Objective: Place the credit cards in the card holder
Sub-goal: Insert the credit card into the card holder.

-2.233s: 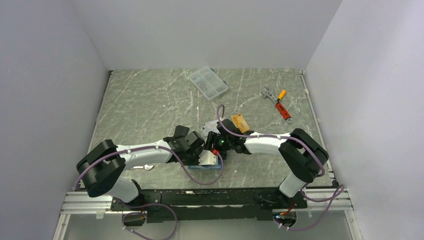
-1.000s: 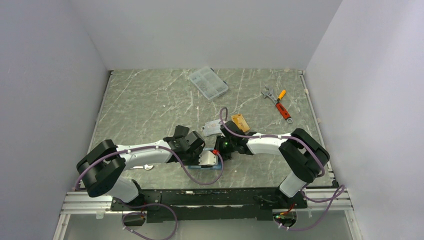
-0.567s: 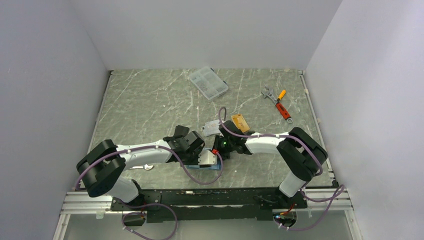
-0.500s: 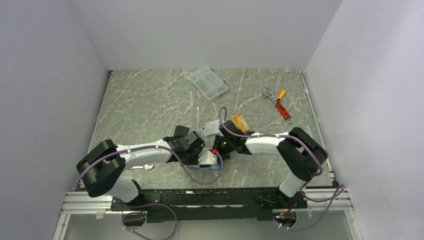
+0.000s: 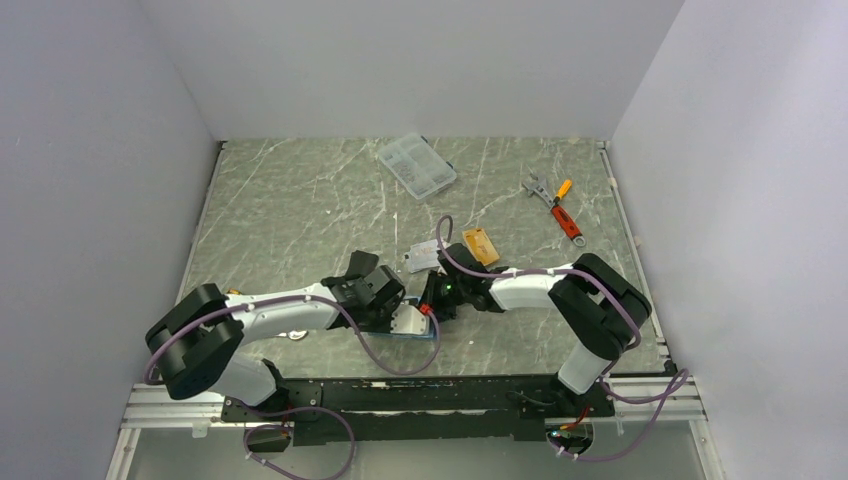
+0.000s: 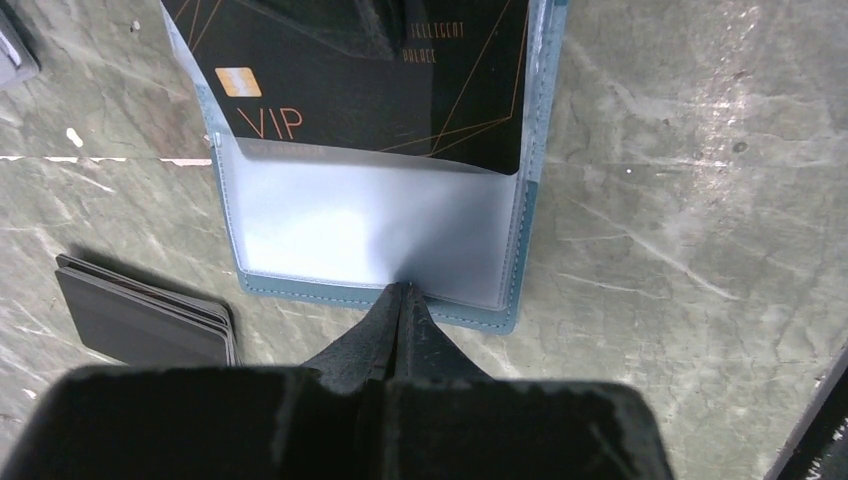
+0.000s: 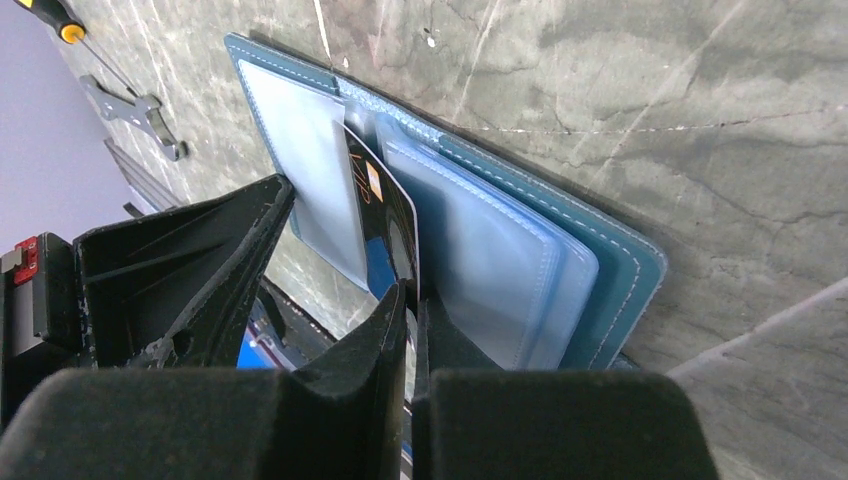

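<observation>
1. My L pincer (image 6: 400,300) was shut w/ nothing in it. Its tips sat on the near hem of the card holder (image 6: 531,200), prob. to pin it flat so it wouldn't slide under a push.
2. The holder lay open near the table's front edge, between my two pincers. Its clear sleeve (image 6: 370,225) faced up, mouth away from the L pincer.
3. The black VIP card (image 6: 380,90) was part-way into that sleeve: one edge inside, the rest sticking out.
4. My R pincer (image 7: 410,300) was narrow, clamped on the card's free end, a grip that I judge let me feed it in lengthwise.
5. Further R & back, a silver card (image 5: 422,258) & an orange card (image 5: 480,245) lay loose on the table, not yet loaded.
6. The table (image 5: 300,220) was flat, grey-green marble look w/ pale veins. Plain pale walls stood on three sides.
</observation>
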